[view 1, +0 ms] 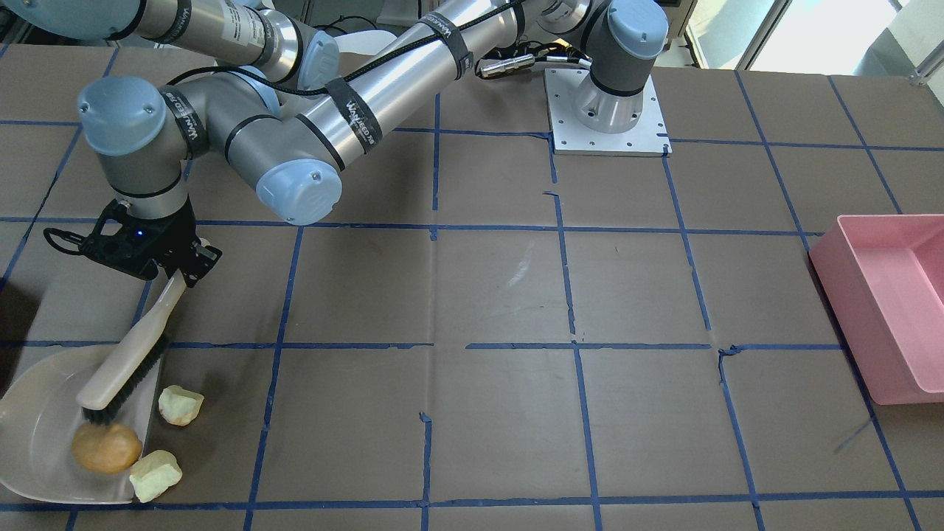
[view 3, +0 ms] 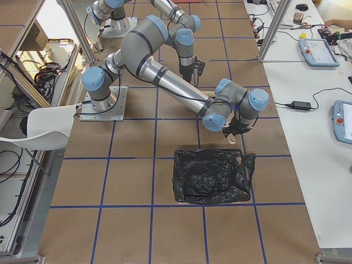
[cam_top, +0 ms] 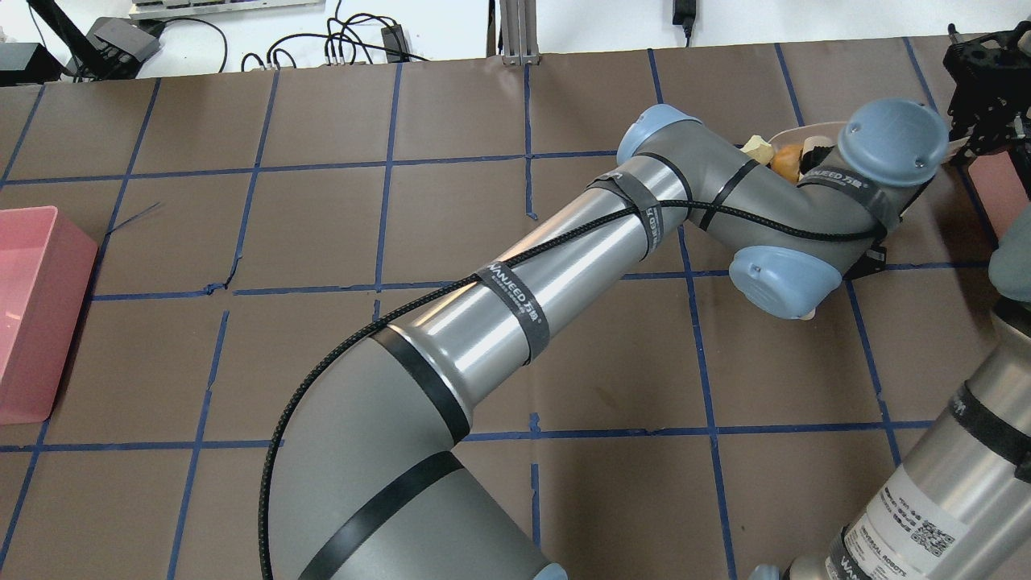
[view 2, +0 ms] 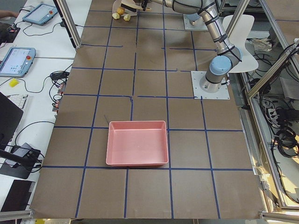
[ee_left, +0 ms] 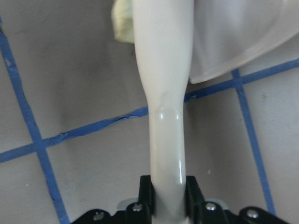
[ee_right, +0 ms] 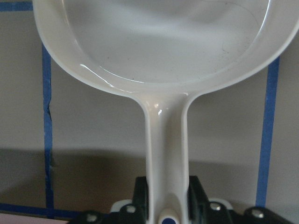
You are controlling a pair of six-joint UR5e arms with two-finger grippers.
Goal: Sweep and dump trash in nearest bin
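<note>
Left hand (ee_left: 167, 198): pressed tight on the white handle of the brush (view 1: 127, 359). The bristles sit in the mouth of the dustpan (view 1: 37, 420), lower left of the front-facing frame.

Right hand (ee_right: 166, 198): clamped on the dustpan handle, pan flat on the table (view 1: 501, 295).

Trash: the tan lump (view 1: 105, 448) lies inside the pan close to its lip, touching the bristles. Two yellow-green chunks (view 1: 181, 405) (view 1: 155, 476) are on the table just outside the lip, not yet collected.

Bins: the black-bagged bin (view 3: 212, 176) is near. The pink bin (view 1: 885, 310) is well apart, at the right edge.

Risks, as judged:
- The rounded lump may roll out if the pan is lifted or tipped early.
- A stroke from the wrong side could knock the light chunks away from the lip.
- The left arm reaches across close to the right one, so contact is possible.
</note>
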